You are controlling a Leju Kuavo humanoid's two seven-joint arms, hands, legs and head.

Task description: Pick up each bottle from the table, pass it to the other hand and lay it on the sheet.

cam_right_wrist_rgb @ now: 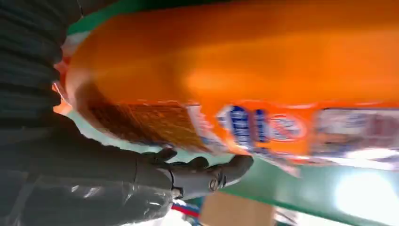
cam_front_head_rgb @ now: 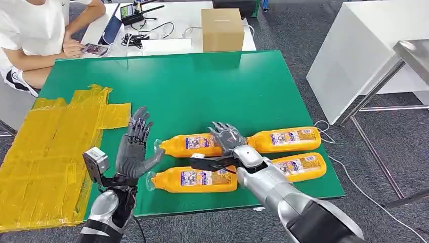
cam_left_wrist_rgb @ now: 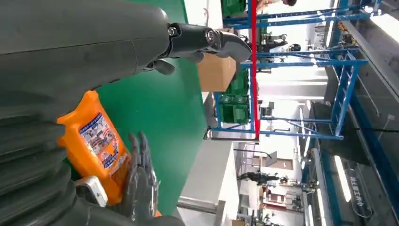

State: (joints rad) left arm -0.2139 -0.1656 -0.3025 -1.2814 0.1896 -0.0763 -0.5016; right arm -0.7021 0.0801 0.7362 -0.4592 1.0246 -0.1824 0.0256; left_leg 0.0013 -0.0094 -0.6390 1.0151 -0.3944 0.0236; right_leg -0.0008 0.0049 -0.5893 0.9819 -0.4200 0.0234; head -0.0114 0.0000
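Orange bottles, four, lie in two rows lower centre on the green table (cam_front_head_rgb: 202,86). Right hand (cam_front_head_rgb: 230,144) rests over the far-left bottle (cam_front_head_rgb: 189,145), fingers spread, thumb under; grip unclear. Left hand (cam_front_head_rgb: 135,147) beside it, fingers apart, empty. Yellow sheet (cam_front_head_rgb: 45,152) at left.

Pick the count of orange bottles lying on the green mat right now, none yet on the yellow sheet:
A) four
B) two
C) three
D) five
A: on the green mat lie four orange bottles, two rows of two, and none on the yellow sheet.
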